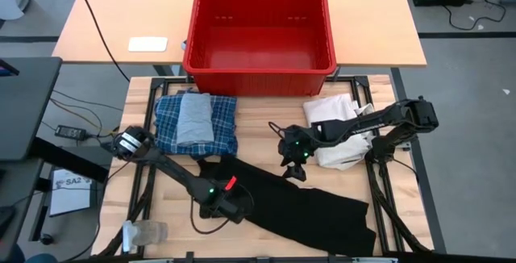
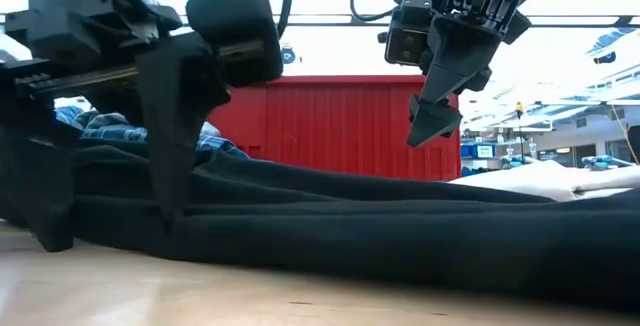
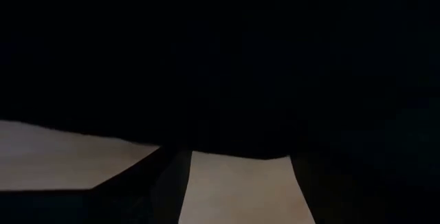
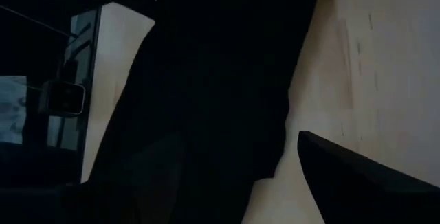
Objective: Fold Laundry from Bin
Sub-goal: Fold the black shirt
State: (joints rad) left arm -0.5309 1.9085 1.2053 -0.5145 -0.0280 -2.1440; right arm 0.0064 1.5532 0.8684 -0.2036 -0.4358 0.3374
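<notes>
The black piece [image 1: 298, 202] lies spread flat across the table's near middle, from behind my left gripper toward the near right corner. My left gripper [image 1: 228, 209] stands open at its near left edge, fingers down by the cloth [image 2: 300, 216]. My right gripper [image 1: 295, 173] hangs open above the piece's far edge, clear of it [image 2: 435, 131]. The plaid shirt [image 1: 219, 124] lies folded at the far left with a light grey piece [image 1: 193, 118] on top. The red bin [image 1: 258, 33] stands beyond the table's far edge. My left gripper points steeply down at the black piece's near left edge [image 3: 227, 148]. One finger [image 2: 168, 186] reaches down to the cloth and the other [image 2: 50, 216] to the tabletop. Whether either touches the cloth I cannot tell.
A white fabric heap [image 1: 339, 130] lies at the far right under my right arm. A clear plastic thing [image 1: 145, 232] sits at the near left corner. Bare wood [image 1: 266, 146] shows between the shirt and the white heap.
</notes>
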